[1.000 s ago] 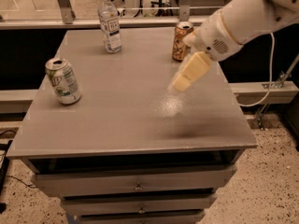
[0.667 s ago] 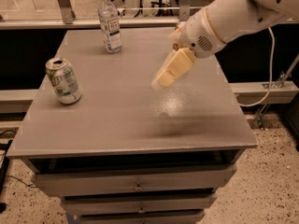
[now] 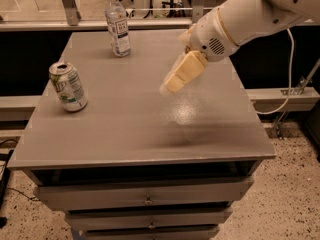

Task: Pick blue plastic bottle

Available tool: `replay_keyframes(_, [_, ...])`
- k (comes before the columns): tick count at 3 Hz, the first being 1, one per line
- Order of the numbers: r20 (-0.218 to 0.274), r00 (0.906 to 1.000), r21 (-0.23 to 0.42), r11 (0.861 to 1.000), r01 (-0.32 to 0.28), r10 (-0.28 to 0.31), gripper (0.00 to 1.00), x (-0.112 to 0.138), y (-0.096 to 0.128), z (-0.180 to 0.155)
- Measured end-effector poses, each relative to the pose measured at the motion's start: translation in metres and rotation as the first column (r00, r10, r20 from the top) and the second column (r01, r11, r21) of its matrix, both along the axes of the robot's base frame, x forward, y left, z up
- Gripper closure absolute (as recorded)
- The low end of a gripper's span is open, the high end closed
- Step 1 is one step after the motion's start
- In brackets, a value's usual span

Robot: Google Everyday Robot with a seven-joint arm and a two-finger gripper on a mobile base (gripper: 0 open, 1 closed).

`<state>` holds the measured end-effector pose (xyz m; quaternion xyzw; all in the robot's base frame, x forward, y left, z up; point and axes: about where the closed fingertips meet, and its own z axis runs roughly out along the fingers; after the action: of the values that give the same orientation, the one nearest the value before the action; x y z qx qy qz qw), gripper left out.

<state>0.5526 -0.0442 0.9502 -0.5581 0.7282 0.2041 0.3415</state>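
The blue plastic bottle (image 3: 118, 25) stands upright at the far left of the grey table top (image 3: 150, 124); it is clear, with a white cap and a white label with dark print. My gripper (image 3: 171, 85) hangs above the middle of the table, pointing down and to the left, on the white arm (image 3: 250, 16) that reaches in from the upper right. It is well to the right of the bottle and nearer to me, and holds nothing that shows.
A green-white soda can (image 3: 68, 86) stands upright near the table's left edge. The copper-orange can is hidden behind the arm. Drawers (image 3: 147, 199) sit under the table top. A white cable (image 3: 290, 69) hangs at the right.
The arm and gripper have moved left across the table, toward the bottle's side, and now cover the copper-orange can. The bottle and the green-white can have not moved.
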Motion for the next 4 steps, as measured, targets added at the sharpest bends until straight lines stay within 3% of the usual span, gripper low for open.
replay_keyframes(1, [0.017, 0.9998, 0.039, 0.999, 0.011, -0.012, 0.0, 0.011, 0.012, -0.001])
replay_keyframes(3, [0.109, 0.9922, 0.212, 0.977, 0.036, -0.06, 0.0, 0.081, 0.067, 0.007])
replay_keyframes(4, [0.157, 0.9815, 0.342, 0.938, 0.049, -0.109, 0.0, 0.126, 0.1, 0.016])
